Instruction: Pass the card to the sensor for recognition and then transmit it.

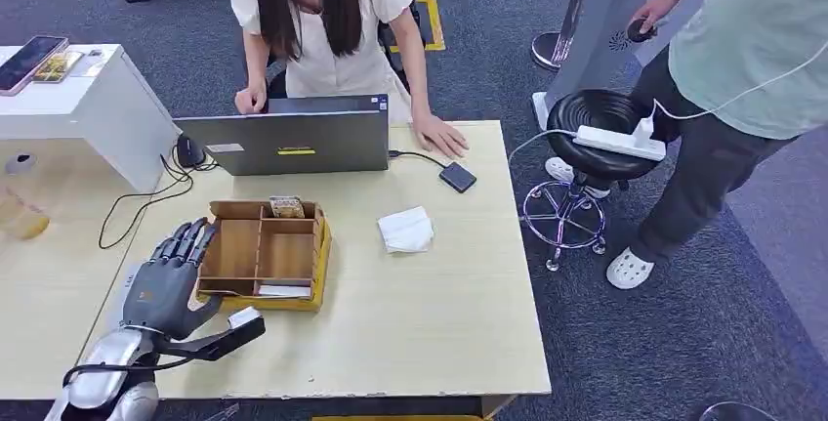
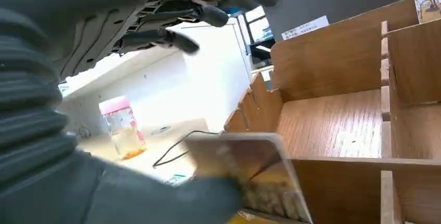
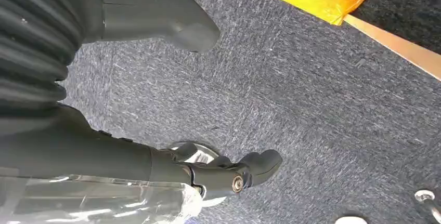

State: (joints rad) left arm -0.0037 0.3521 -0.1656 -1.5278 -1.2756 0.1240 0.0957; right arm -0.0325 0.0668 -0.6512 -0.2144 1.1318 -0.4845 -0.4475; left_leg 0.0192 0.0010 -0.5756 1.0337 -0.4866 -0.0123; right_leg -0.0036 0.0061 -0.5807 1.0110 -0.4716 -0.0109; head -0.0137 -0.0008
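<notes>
Fingers (image 1: 186, 242) of left hand (image 1: 168, 286) spread, empty.

The left hand (image 2: 156, 21) reaches out with its dark fingers (image 2: 166, 38) spread apart above a card (image 2: 244, 167), which lies against the thumb beside the wooden divided tray (image 2: 338, 78). Beyond, a pink-lidded jar (image 2: 120, 126) stands on the pale table (image 2: 151, 156) near a black cable (image 2: 179, 148).
</notes>
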